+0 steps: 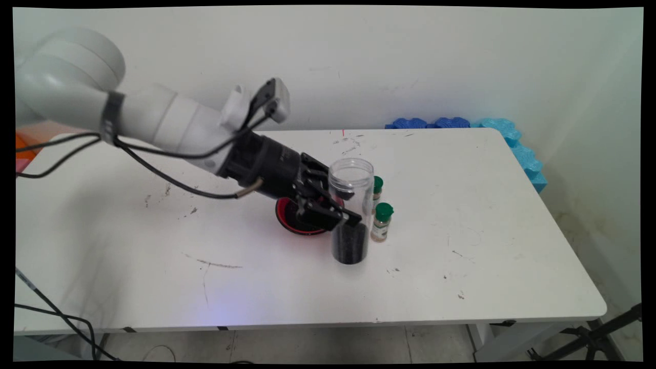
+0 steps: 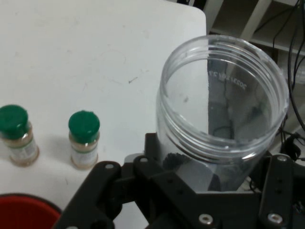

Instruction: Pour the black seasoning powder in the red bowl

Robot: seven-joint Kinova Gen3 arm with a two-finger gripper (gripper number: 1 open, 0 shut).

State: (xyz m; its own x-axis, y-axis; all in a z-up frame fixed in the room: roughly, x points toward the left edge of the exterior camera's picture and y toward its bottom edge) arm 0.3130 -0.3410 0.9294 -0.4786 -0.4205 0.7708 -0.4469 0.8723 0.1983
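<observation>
My gripper point(image 1: 341, 212) is shut on a clear open-topped plastic jar point(image 1: 351, 179), one finger on each side of its middle. The jar is upright with dark grains filling its bottom point(image 1: 349, 246); I cannot tell whether its base touches the table. In the hand view the jar point(image 2: 221, 129) fills the space between the linkage of the gripper point(image 2: 209, 188), its open mouth towards the camera. Just right of the jar stand two small spice bottles with green caps point(image 1: 382, 221) point(image 1: 377, 187). A red bowl point(image 1: 292, 218) lies behind the gripper, partly hidden by it.
The white table point(image 1: 461, 205) has scuffs and its front edge is near. Blue foam pieces point(image 1: 512, 138) line the back right corner. In the hand view the spice bottles point(image 2: 84, 138) point(image 2: 16, 134) and the red bowl's rim point(image 2: 26, 212) sit at the left.
</observation>
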